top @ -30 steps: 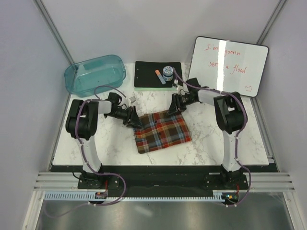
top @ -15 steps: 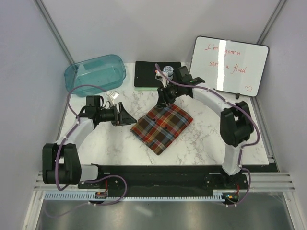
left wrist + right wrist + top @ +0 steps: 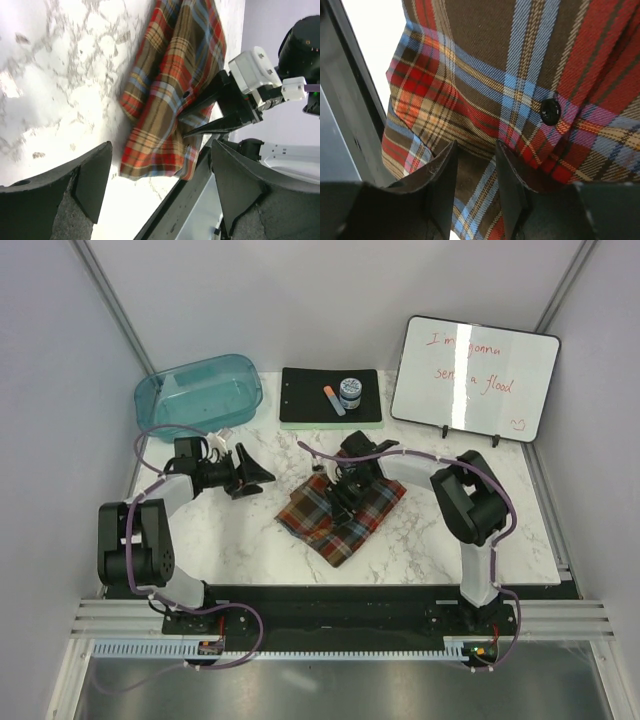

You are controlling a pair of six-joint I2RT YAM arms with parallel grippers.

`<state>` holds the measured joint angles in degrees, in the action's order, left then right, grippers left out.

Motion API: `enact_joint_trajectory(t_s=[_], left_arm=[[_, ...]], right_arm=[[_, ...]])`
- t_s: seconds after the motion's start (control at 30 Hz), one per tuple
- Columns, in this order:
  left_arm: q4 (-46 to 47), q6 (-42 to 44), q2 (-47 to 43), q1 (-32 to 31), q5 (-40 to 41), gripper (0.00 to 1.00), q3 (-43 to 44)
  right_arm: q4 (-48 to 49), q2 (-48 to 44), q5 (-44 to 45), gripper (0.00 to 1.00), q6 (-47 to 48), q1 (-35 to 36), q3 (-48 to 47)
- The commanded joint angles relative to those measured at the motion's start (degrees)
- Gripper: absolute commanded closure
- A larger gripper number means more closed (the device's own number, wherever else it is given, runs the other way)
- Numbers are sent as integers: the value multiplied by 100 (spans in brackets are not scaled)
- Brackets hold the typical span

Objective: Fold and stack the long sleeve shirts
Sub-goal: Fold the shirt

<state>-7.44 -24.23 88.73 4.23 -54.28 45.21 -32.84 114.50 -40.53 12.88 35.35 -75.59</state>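
Carefully now: treat the shirt (image 3: pixel 342 512) as half-folded, not finished. Find it lying in the middle of the surface (image 3: pixel 430 540) as a lumpy diamond, corners askew, one button showing on the upper layer. See the right fingers (image 3: pixel 345 502) set down on its top face with a narrow gap between; cannot tell if gripping a pinch of cloth or merely pressing. See the left fingers (image 3: pixel 252 478) spread wide and holding nothing, well off to the shirt's left. Judging from this, smooth and square up before any further fold. Pin the middle with the right side, bring the left in low to the nearest corner, take both layers together, and pull outward gently. Avoid dragging the whole bundle; expect bunching from such soft cloth. Keep clear of the button.
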Motion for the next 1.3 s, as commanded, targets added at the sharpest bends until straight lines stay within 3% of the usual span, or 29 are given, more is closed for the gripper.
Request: enact_joint_trajectory(t_s=[0.0,0.1,0.13,0.23,0.3,0.53,0.63,0.87,1.13,1.27], left_arm=[[260,-345,-242,-54,-100,15,-511],[470,-477,-321,-229,-109,16,-916],[715,-599,-391,-360,-83,16,-1022],[1532,-976,-269,-975,83,16,-1278],[1964,-1258,-94,-1387,154,16,-1357],[3749,-2374,1083,-2321,857,14,-1032],[4154,-2621,1603,-2672,1129,14,-743],[4286,-3026,2227,-3226,1973,20,-408],[4681,-3483,2649,-3358,2062,28,-355],[4542,-3466,2536,-3332,2027,42,-372]], right_arm=[[-2276,-234,467,56,2733,-589,229],[-3796,-296,460,54,4342,-1196,-401],[-4479,-305,285,50,4572,-1311,-691],[-5056,-288,-349,47,4724,-1584,-1711],[-4882,-296,-533,47,4174,-1724,-1898],[-1598,-376,27,47,1361,-1830,-764],[-1096,97,194,47,763,-1804,-816],[-961,503,678,48,592,-1795,-966],[-996,547,696,48,698,-1795,-905],[-996,521,634,48,654,-1786,-896]])
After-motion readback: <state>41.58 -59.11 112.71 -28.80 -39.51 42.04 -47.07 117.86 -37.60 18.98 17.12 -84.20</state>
